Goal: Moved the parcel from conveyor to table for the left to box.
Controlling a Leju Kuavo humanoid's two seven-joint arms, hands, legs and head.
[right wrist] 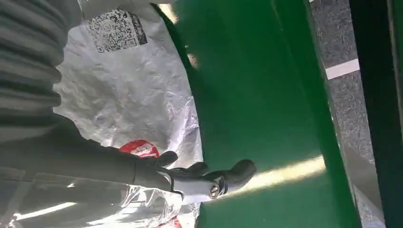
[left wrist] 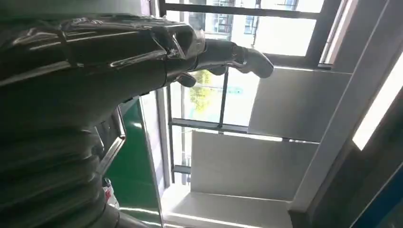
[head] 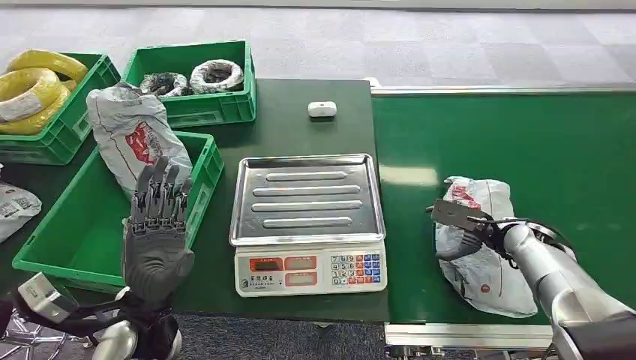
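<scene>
You're early on: the parcel (head: 480, 244) lies on the green conveyor (head: 570, 150), right of the scale (head: 307, 225), not yet lifted. Your right hand (head: 469, 236) is over its middle, fingers (right wrist: 209, 173) lying over the wrinkled bag w/ tips reaching past its edge; can't tell if they've clamped it. Left hand (head: 157, 225) is raised over the front green crate (head: 82, 225), fingers straight, slightly apart, holding nothing. Left to do: grip, carry to the bench (head: 300, 127), release, then left hand boxes it.
</scene>
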